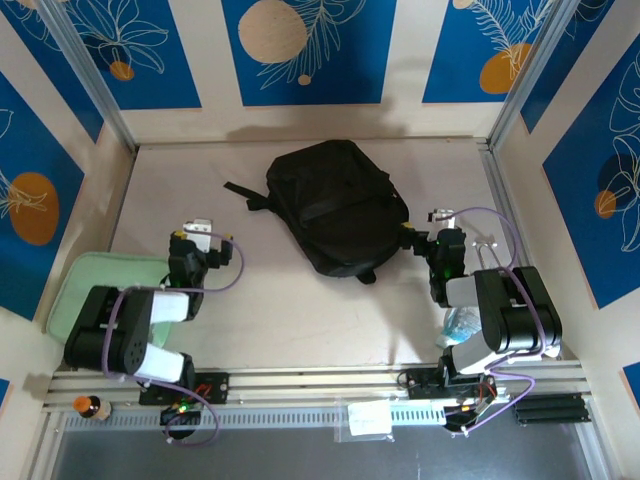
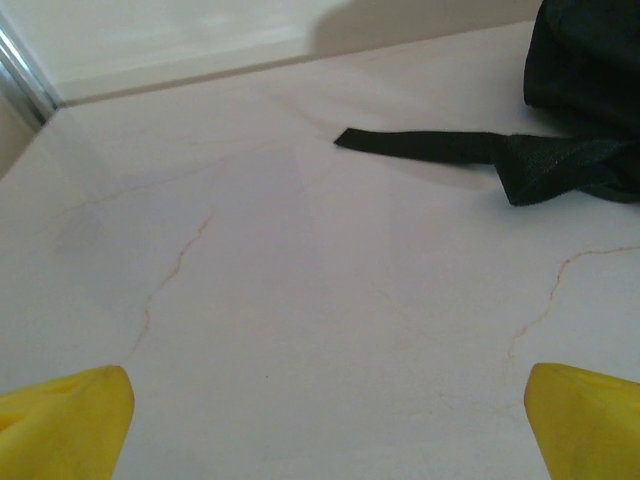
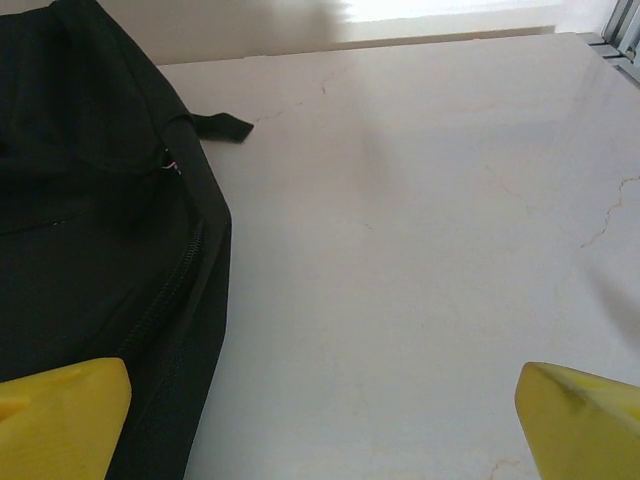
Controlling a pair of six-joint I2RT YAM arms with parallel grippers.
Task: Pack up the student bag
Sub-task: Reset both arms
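Observation:
The student bag (image 1: pixel 335 205) is a large black soft backpack lying flat at the middle of the table, with a strap (image 1: pixel 245 193) trailing to its left. My left gripper (image 1: pixel 204 238) stands open over bare table, left of the bag and apart from it. In the left wrist view its yellow fingertips (image 2: pixel 65 415) sit wide apart, with the strap (image 2: pixel 420 145) and the bag's edge (image 2: pixel 590 60) ahead. My right gripper (image 1: pixel 440 232) is open just off the bag's right side. In the right wrist view the bag (image 3: pixel 90 200) and its zip (image 3: pixel 165 290) lie beside the left fingertip (image 3: pixel 60 415), and nothing is between the fingers.
A mint-green flat case (image 1: pixel 100 275) lies at the near left under the left arm. A small orange-capped bottle (image 1: pixel 90 405) and a clear plastic packet (image 1: pixel 368 418) rest on the front rail. A bluish crumpled object (image 1: pixel 460 322) sits by the right arm. Walls enclose the table.

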